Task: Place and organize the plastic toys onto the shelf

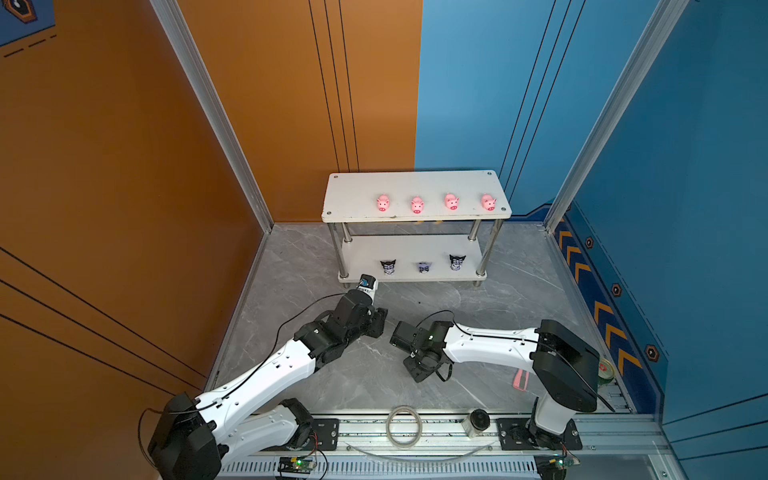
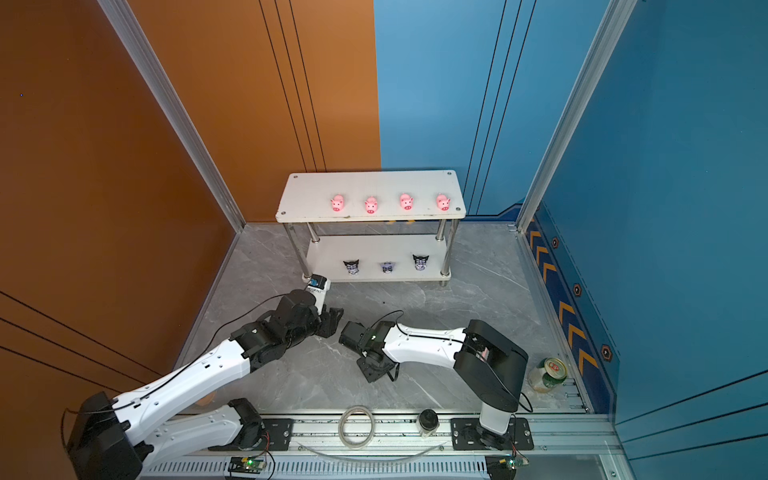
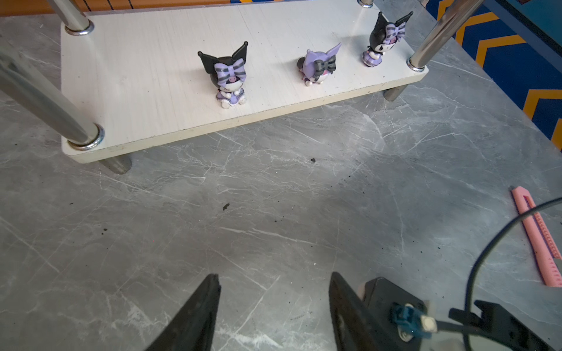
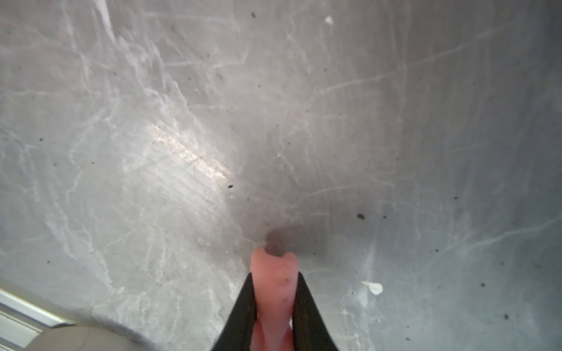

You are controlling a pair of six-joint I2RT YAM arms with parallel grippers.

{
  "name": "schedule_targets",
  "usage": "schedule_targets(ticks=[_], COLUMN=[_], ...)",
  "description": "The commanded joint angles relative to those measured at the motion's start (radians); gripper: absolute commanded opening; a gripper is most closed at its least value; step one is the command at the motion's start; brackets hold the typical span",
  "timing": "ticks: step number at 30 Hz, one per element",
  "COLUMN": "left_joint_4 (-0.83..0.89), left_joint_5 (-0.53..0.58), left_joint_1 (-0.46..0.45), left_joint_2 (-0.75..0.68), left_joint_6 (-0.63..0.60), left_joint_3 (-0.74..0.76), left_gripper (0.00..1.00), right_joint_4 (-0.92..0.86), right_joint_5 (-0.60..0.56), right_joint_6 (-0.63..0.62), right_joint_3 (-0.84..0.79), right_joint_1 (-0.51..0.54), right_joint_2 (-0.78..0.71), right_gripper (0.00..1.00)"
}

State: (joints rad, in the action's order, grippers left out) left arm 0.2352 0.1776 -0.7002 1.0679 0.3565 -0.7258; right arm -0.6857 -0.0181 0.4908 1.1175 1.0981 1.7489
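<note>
While the left gripper (image 3: 273,275) hangs half open and empty before the shelf (image 1: 353,195), the right gripper (image 4: 275,273) pinches a pink toy (image 4: 273,261) close to the floor (image 4: 152,152); four pigs (image 1: 382,203) stand atop that shelf.

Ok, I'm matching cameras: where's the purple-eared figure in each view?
Top view: purple figure, middle of three on the shelf's lower board.
Top view: same spot.
Left wrist: between two black-eared figures.
Right wrist: not in it.
Landmark: chrome leg by one black-eared figure.
</note>
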Motion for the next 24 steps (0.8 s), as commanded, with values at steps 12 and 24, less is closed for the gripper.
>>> schedule_targets(ticks=[12,24], left_joint_4=[0.064,0.113], left_joint_5=[0.024,0.093], left_joint_1=[0.033,0.093], left_joint_2=[-0.118,-0.161], left_joint_6=[-0.003,0.056], left_joint_3=[0.066,0.100], left_gripper=[0.59,0.60], right_joint_4=[0.041,0.161], right_joint_5=[-0.042,-0.063], right_joint_6=[0.073,0.148], right_joint_3=[0.380,0.330], right_joint_1=[-0.015,-0.037], right_joint_2=[0.279,0.250], right_gripper=[0.17,0.60])
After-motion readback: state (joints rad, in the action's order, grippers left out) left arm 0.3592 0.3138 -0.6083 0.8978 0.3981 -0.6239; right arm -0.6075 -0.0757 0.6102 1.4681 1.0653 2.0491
